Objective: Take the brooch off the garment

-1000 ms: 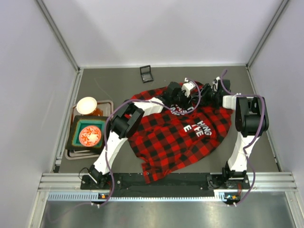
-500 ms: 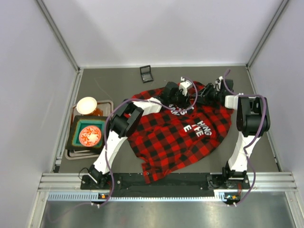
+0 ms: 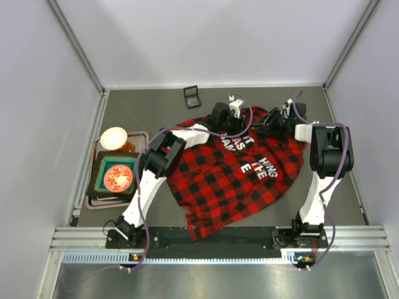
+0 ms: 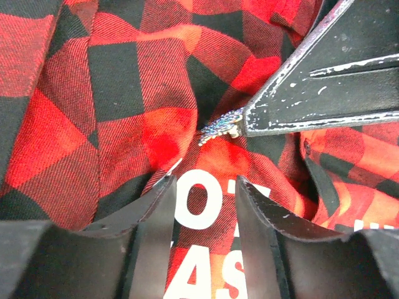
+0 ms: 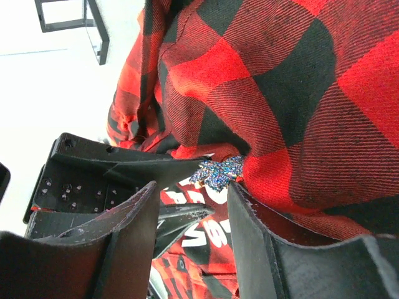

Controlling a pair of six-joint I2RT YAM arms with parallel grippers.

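Red-and-black plaid of the garment (image 3: 230,180) is spread mid-table, with bare grey table (image 3: 143,106) seen beside and beyond it. The brooch (image 4: 221,129) is pinned in a fold above the lettering. The left gripper (image 4: 206,180) and right gripper (image 5: 192,185) are held part-open, with nothing gripped. The brooch is touched by one right fingertip (image 4: 262,118).

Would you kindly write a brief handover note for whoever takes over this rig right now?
Left gripper: open, over the red-and-black plaid shirt, just short of the small sparkly pale-blue brooch.
Right gripper: open, one fingertip at the brooch.
Done: both grippers are at the brooch.
Left to do: brooch looks pinned to the shirt; grip it and pull it free.
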